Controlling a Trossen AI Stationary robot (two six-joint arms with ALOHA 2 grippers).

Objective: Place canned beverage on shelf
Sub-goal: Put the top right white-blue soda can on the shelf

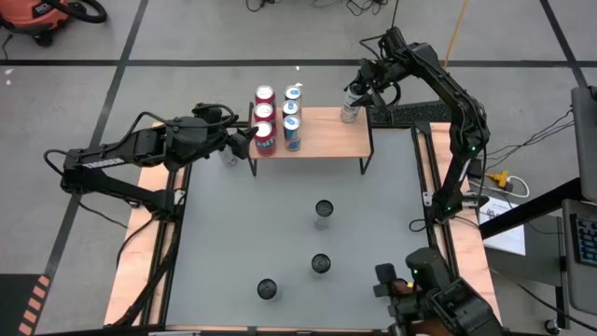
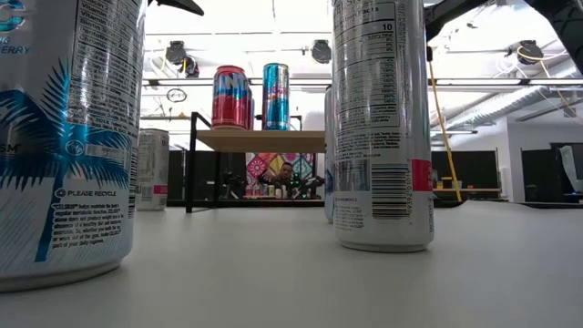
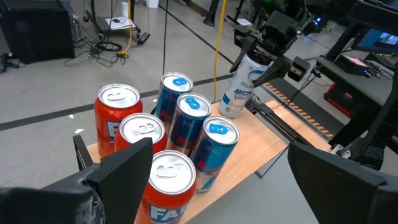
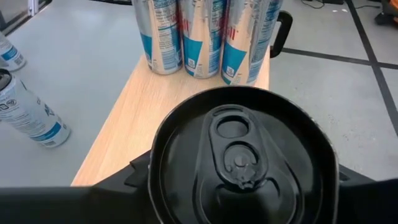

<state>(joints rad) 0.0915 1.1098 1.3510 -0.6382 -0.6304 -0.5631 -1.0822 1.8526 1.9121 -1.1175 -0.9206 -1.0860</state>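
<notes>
High view | right tool (image 1: 353,101) clamps white can (image 1: 351,112) | on shelf (image 1: 326,135)

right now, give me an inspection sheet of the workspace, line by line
surface: grey table top with wooden side edges
shelf: wooden shelf at the table's far edge, holding three red cans and three blue cans in two rows
can in hand: white can with a black top at the shelf's right end, tilted in the left wrist view
loose cans: three black-topped cans standing on the table; one more beside the shelf's left leg
left pincer: open, at the nearest red can
right pincer: shut on white can
cables: yellow plug and cords off the table's right side
surroundings: orange shop vacuum on the floor, far left
</notes>
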